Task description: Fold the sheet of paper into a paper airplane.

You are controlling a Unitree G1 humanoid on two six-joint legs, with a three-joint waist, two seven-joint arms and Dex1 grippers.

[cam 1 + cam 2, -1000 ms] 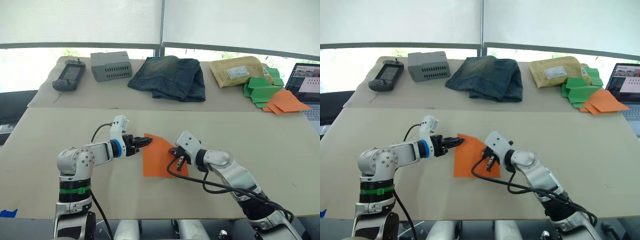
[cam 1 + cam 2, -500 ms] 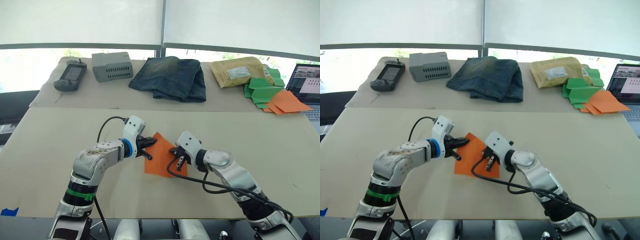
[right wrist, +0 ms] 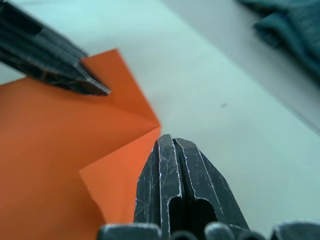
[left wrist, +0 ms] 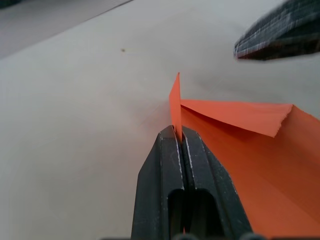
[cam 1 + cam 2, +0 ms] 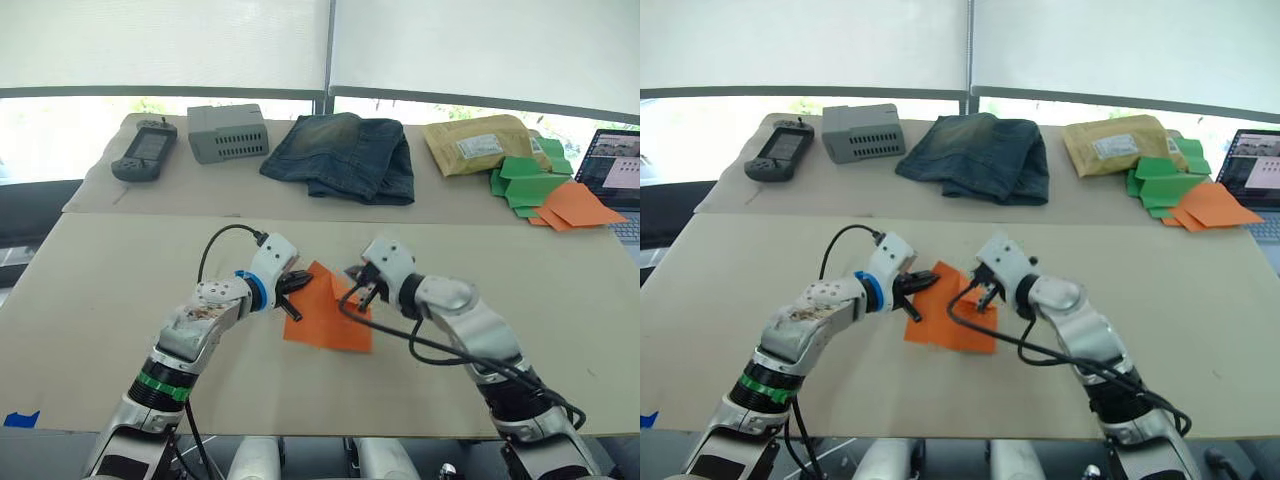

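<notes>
The orange sheet of paper [image 5: 325,322] lies on the near table between my two arms, with one corner folded over as a flap [image 3: 120,165]. My left gripper [image 5: 300,283] is at the sheet's left edge, shut on a raised bit of that edge [image 4: 175,107]. At the sheet's upper right, my right gripper [image 5: 353,297] holds its fingers pressed together clear of the folded flap, with nothing between them. The left gripper's dark fingers [image 3: 50,60] also show in the right wrist view, resting on the paper.
On the far table sit a black handheld device [image 5: 140,155], a grey box [image 5: 228,132], folded jeans [image 5: 340,155], a padded envelope [image 5: 478,145] and a pile of green and orange papers [image 5: 545,190]. A laptop [image 5: 615,165] stands at the far right.
My left arm swung in toward the sheet and its gripper now pinches the left edge. My right gripper rose and moved slightly away, leaving the paper's folded corner behind.
</notes>
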